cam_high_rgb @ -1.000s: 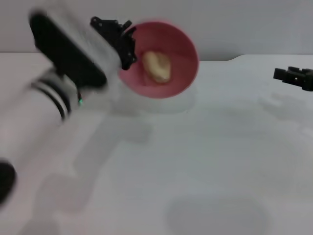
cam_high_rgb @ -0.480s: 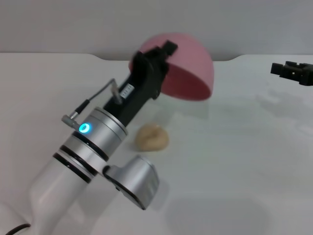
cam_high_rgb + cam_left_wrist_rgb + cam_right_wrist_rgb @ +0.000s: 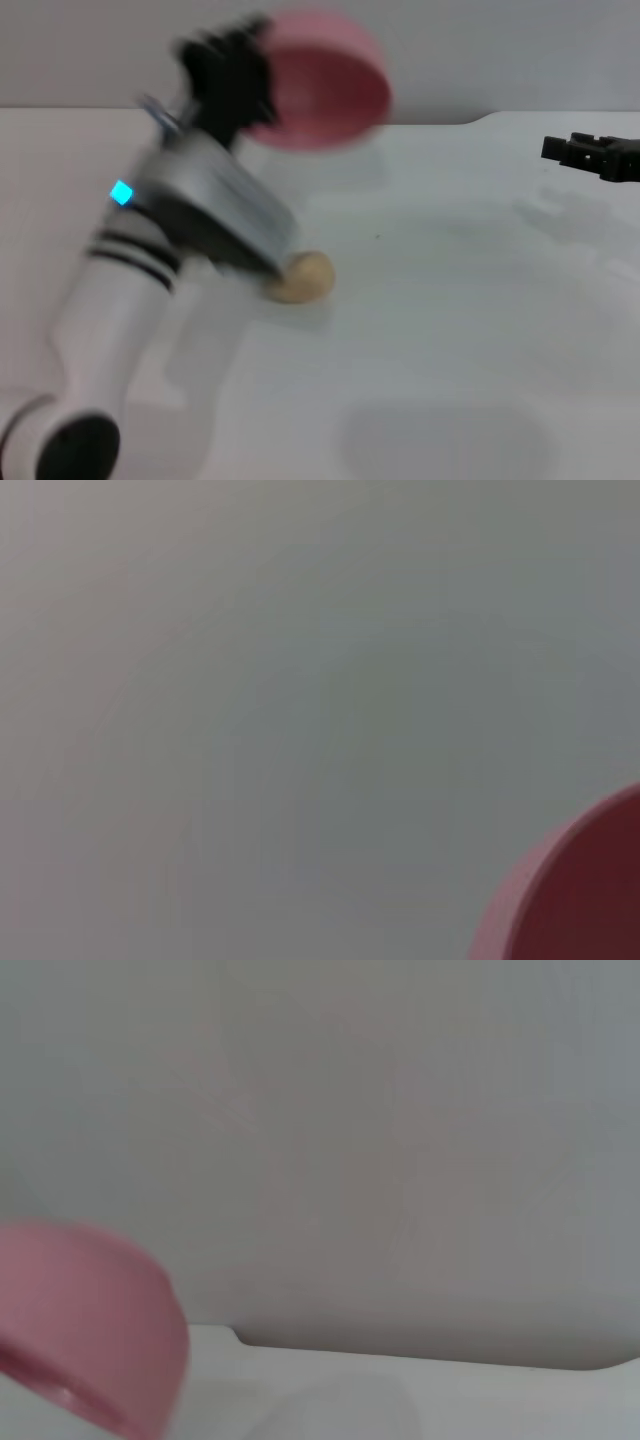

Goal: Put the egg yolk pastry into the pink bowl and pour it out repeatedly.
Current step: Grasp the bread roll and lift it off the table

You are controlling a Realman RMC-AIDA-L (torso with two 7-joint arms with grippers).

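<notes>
My left gripper [image 3: 240, 75] is shut on the rim of the pink bowl [image 3: 325, 80] and holds it in the air near the back of the table, tipped on its side. The bowl's edge also shows in the left wrist view [image 3: 580, 890] and in the right wrist view [image 3: 90, 1330]. The egg yolk pastry [image 3: 302, 277] lies on the white table below the bowl, partly hidden behind my left arm. My right gripper [image 3: 590, 157] hangs at the far right, away from both.
The white table [image 3: 450, 330] runs back to a grey wall. My left arm [image 3: 130, 290] crosses the left half of the head view.
The bowl held the pastry a second ago, then tipped over and the pastry fell onto the table. The left arm has since turned and risen a little with the empty bowl.
</notes>
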